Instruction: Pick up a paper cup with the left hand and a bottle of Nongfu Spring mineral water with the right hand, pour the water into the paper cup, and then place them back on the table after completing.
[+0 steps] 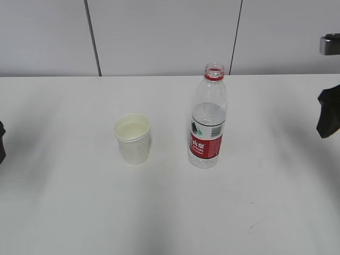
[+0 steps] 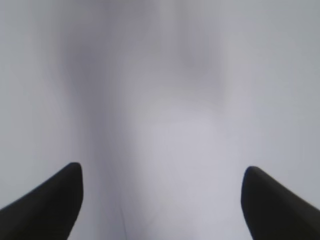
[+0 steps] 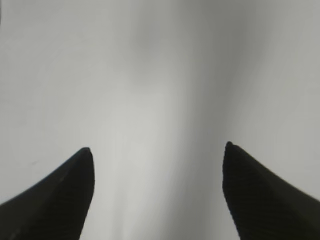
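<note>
A white paper cup (image 1: 133,138) stands upright on the white table (image 1: 64,202), left of centre, with liquid in it. To its right stands an uncapped clear bottle (image 1: 208,119) with a red label and red neck ring, about half full of clear water (image 1: 209,114). The left hand shows only as a dark sliver (image 1: 1,142) at the left edge. The right hand shows as a black part (image 1: 329,111) at the right edge. Both are far from the cup and bottle. In the wrist views the left gripper (image 2: 162,172) and right gripper (image 3: 157,152) are open and empty over bare table.
A pale panelled wall (image 1: 159,32) with two dark seams runs behind the table. A grey fitting (image 1: 330,43) shows at the upper right edge. A faint scuff mark (image 1: 254,226) lies on the table in front of the bottle.
</note>
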